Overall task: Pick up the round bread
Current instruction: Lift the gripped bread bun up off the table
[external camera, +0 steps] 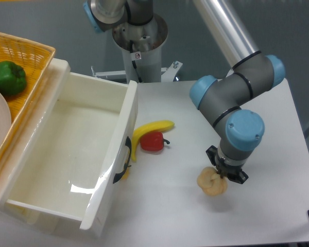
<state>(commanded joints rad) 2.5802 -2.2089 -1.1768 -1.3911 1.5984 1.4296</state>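
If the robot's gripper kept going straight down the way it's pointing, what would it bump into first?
The round bread. The gripper points down with the bun right at its jaws, seemingly already gripped. Beyond that comes the white table. How high the bun sits above it is hard to judge.

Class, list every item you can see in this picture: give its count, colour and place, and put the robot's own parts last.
Round bread: one, pale tan, at the gripper's tip, right of the pepper.
Banana: one, yellow, on the table beside the bin's right wall.
Red pepper: one, red, touching the banana.
Bin: one, white, on the left.
Basket: one, yellow wicker, far left behind the bin.
Green pepper: one, green, in the basket.
Table: one, white.
Arm: one, grey with blue caps, above the table's right side.
Gripper: one, black; jaws closed on the bread.
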